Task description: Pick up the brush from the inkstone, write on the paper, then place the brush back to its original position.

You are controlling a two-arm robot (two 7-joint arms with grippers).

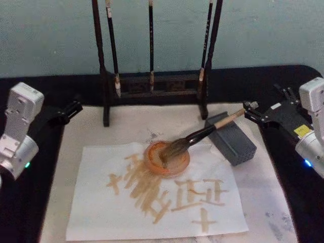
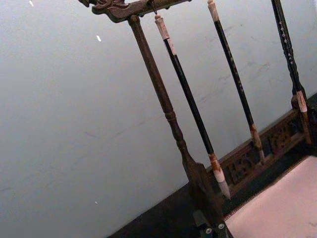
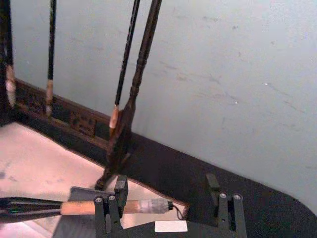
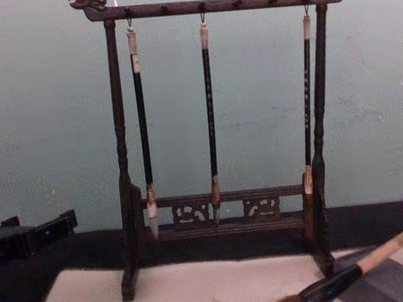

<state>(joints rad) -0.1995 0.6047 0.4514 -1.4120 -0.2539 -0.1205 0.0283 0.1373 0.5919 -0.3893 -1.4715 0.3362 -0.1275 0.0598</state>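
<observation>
The brush lies slanted, its bushy bristles resting in a round orange dish and its tan shaft leaning on the dark grey inkstone. My right gripper is at the brush's whitish wrapped end. In the right wrist view the right gripper is open, and that wrapped end lies between the fingers, close to one finger. The white paper carries several tan strokes. My left gripper is parked at the far left, away from everything.
A dark wooden rack with three thin hanging brushes stands behind the paper. A pale pinkish mat lies under the paper and inkstone, on a black table. The orange dish sits on the paper's far edge.
</observation>
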